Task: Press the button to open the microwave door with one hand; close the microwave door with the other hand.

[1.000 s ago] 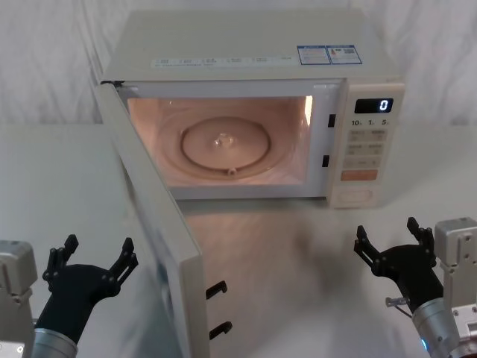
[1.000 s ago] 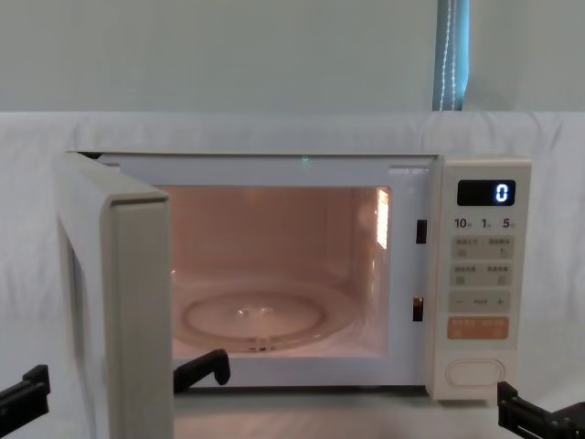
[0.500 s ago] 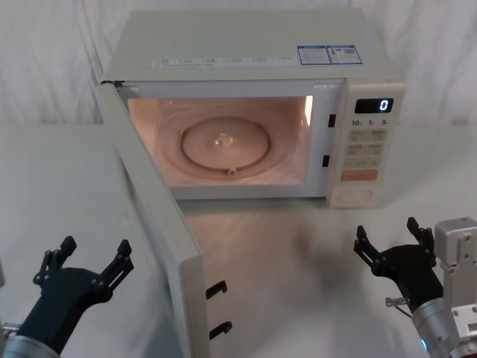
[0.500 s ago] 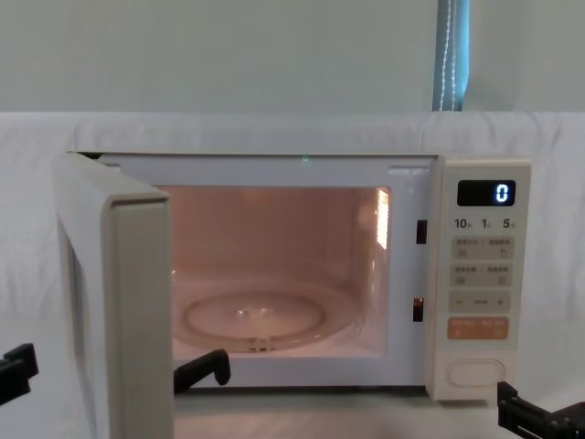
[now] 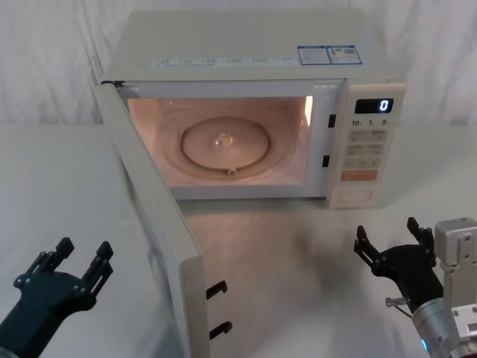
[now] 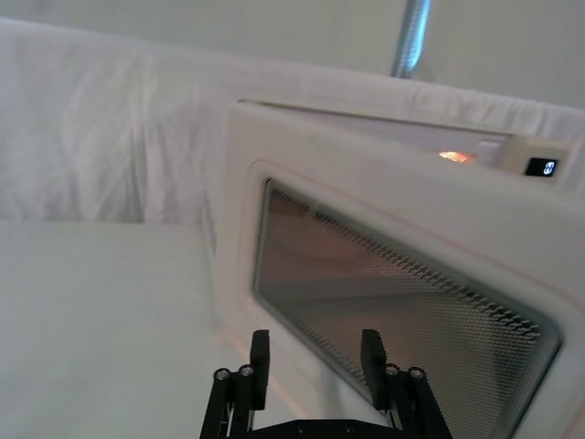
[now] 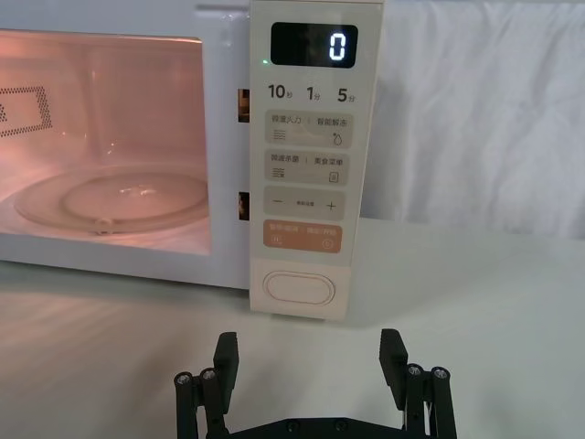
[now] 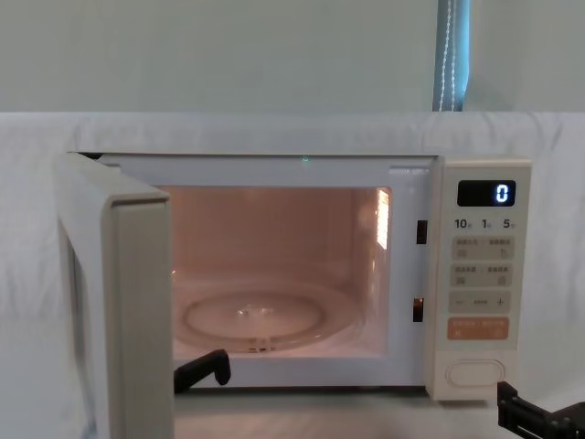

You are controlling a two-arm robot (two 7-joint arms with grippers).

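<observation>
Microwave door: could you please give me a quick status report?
Door wide open, cavity lit. Left gripper open, outside it, no contact. Right gripper open, before the button.

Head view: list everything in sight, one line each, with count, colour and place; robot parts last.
microwave: one, cream, at the back of the table, cavity lit.
microwave door: one, cream, swung wide open toward the robot's left.
turntable: one, clear glass, on the cavity floor.
control panel: one, cream, on the microwave's right, display showing 0.
button: one, cream, at the panel's bottom.
table: one, white cloth.
left hand: one, black, open, low, left of the door.
right hand: one, black, open, low, before the panel.
</observation>
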